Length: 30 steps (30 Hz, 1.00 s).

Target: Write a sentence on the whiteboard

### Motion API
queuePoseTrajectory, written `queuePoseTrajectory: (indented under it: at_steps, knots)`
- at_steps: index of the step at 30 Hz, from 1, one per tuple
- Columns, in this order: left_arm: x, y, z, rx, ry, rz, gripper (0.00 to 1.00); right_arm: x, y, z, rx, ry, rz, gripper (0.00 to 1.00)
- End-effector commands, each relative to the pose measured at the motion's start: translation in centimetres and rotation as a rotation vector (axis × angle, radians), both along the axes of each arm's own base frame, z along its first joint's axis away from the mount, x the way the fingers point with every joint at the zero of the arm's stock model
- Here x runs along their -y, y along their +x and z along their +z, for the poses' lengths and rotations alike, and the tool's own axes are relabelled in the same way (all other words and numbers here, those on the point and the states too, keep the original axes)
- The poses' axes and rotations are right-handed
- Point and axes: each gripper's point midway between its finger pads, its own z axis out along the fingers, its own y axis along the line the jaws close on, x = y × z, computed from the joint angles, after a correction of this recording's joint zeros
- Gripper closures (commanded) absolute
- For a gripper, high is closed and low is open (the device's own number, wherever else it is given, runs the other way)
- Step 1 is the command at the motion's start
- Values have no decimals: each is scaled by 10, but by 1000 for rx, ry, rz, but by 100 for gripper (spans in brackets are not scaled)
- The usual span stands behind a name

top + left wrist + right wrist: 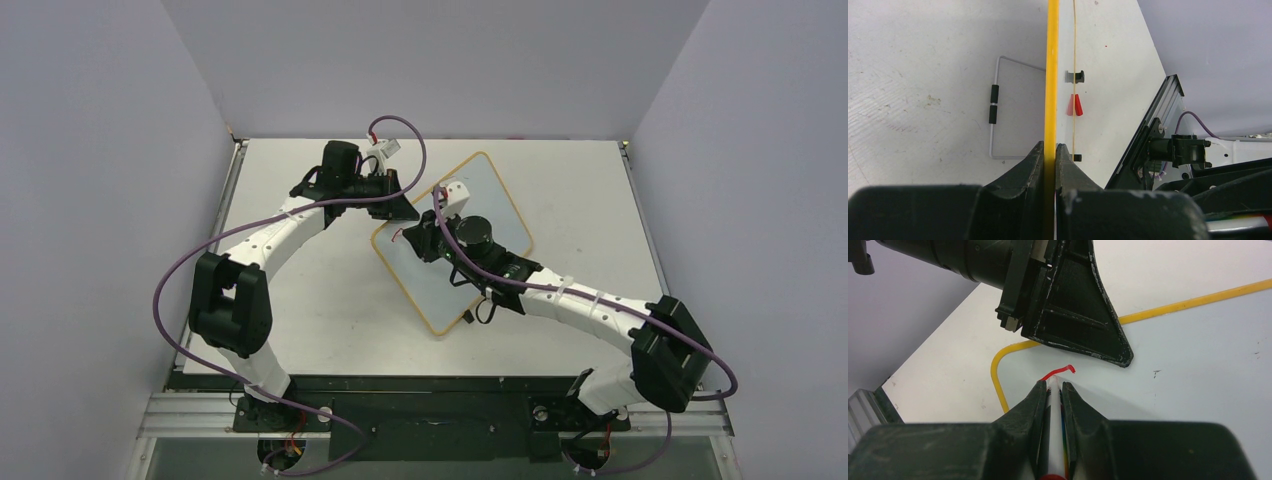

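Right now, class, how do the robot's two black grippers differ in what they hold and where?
The left gripper is shut on the edge of the yellow-framed white rectangular whiteboard; the right gripper is shut on a slim white marker pen. The left gripper sits at the board's rim; the right gripper is over its face, at a short red stroke. Both are closed.
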Motion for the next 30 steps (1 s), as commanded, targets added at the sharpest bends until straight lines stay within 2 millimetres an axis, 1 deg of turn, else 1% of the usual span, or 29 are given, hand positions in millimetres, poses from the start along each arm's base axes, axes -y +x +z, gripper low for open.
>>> queuePoseTrajectory:
  at_steps: [1, 10, 16, 24, 28, 29, 30]
  knots:
    - [-7, 17, 16, 141, 43, 44, 100, -9, 7, 24, 45, 40, -10, 100]
    - [-7, 17, 17, 142, 43, 44, 100, -9, 8, 11, 27, 14, -14, 100]
    - [-7, 17, 17, 142, 43, 44, 100, -4, 5, 4, 19, -1, -21, 100]
    - [-7, 17, 17, 142, 45, 45, 100, 9, -1, -10, 2, -29, -36, 100]
    - [-7, 17, 18, 143, 45, 45, 100, 18, -8, -20, -11, -49, -43, 100]
    - [-7, 17, 17, 141, 46, 46, 100, 20, -9, -20, -10, -51, -44, 100]
    - [-7, 17, 17, 141, 46, 46, 100, 22, -12, -25, -16, -61, -43, 100]
